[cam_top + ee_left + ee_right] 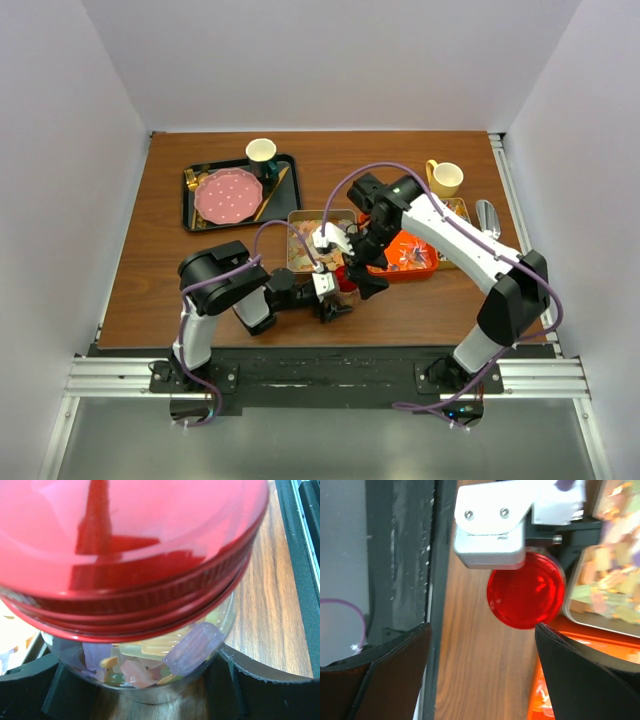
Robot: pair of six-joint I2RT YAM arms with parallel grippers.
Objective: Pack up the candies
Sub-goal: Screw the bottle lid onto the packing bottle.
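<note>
So here's the setup: there's a glass jar [150, 672] standing upright on the bench [270, 610], with a shiny red lid [125, 540] sitting on top. The left pincer [150, 685] has it by the lower body, one black finger pressed in on each side, so it's clamped on the glass. You can see through the wall that the jar is loaded with candies [192, 647], the pale pastel kind: purple, yellow, pink and orange bits, piled right up under the lid.

The right pincer [487, 675] is spread wide with nothing between its fingers [395, 675]. It hangs above the jar, looking down on the lid, and isn't touching it.

Just behind the jar, on the far side from the arm bases, is a metal tin [292, 240] with more of the pastel candies [610, 565] loose in it. Right beside the jar, on its right, is an orange tray [415, 262] with some shiny wrapped ones. They're too small for me to count.
</note>
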